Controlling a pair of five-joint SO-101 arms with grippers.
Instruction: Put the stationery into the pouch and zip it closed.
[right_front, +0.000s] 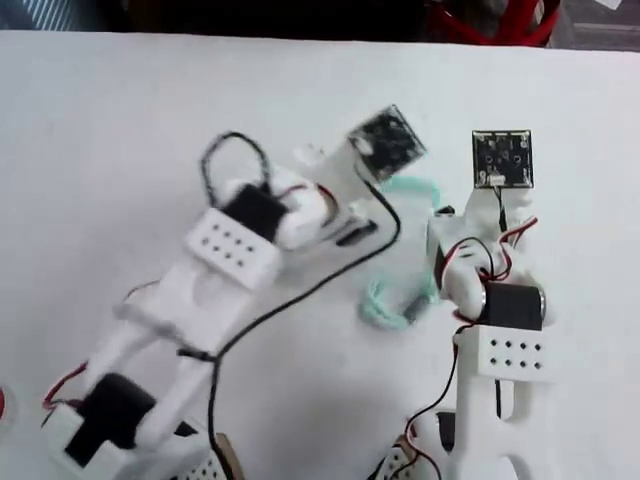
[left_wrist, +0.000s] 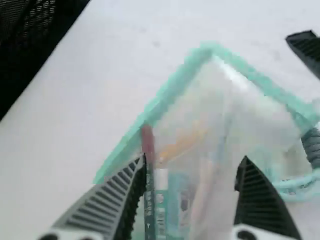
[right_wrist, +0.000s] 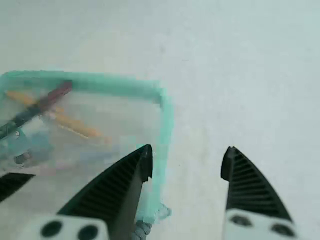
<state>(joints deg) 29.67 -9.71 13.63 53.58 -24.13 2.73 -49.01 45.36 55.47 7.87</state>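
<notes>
- Left claw (left_wrist: 192, 197) is open: two black wedge-shaped fingers (left_wrist: 122, 192) with ridged inner faces, spread wide, the pouch (left_wrist: 220, 110) lying between them. One tip is over the pen in the pouch.
- Pouch is flat clear plastic, glossy and creased, roughly rectangular, with a mint green trim (left_wrist: 165, 95) round the edges.
- In the high view the pouch (right_front: 392, 300) lies on the surface (right_front: 120, 120) between my two arms, partly hidden under them.
- Inside the pouch: a thin dark red pen (right_wrist: 52, 97), a slim yellow-orange pencil (right_wrist: 72, 125), and a blurred teal item I can't identify.
- Right claw (right_wrist: 187, 160) is open too, with the same black ribbed fingers. One tip sits over the pouch's corner trim, the other over bare surface.
- Surface is white, smooth and plain.
- I cannot tell if the zip is shut.
</notes>
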